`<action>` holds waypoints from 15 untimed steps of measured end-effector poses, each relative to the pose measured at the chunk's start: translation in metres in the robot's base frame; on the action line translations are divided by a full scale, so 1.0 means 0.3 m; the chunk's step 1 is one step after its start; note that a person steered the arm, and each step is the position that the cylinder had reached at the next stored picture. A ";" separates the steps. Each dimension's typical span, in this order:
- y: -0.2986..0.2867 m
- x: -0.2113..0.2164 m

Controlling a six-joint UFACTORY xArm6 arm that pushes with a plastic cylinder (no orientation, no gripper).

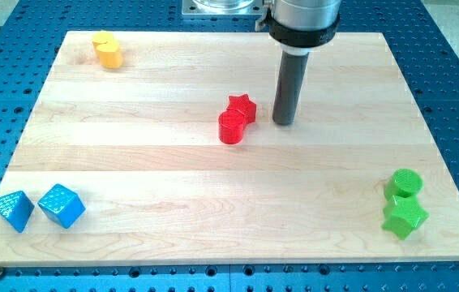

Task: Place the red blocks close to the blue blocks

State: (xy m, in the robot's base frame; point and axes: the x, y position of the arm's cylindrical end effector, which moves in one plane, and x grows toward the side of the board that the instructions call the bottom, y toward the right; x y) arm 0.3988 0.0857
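Plainly, this arm carries no jaws, only a straight dark rod hanging upright from the view's top, and my tip (284,122) rests on the table (213,174) just to the view's right of the red star block (242,107), near it but with a sliver of wood showing between. The red star block touches the red cylinder block (231,127), and the pair's long axis runs diagonally from the view's upper right down to lower left. Well apart, in the view's bottom left corner, sit the blue triangular block (12,210) and the blue cube block (61,205), side by side. A yellow block (109,50) lies at top left. At bottom right, a green cylinder block (406,182) touches a green star block (405,217).
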 end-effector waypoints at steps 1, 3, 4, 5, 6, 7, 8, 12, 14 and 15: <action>-0.031 -0.060; -0.524 -0.031; -0.648 0.006; -0.489 -0.067; -0.268 -0.100; -0.264 -0.050; -0.548 0.103; -0.442 0.263; -0.847 0.342; -0.920 0.343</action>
State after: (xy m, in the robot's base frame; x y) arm 0.5017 -0.1903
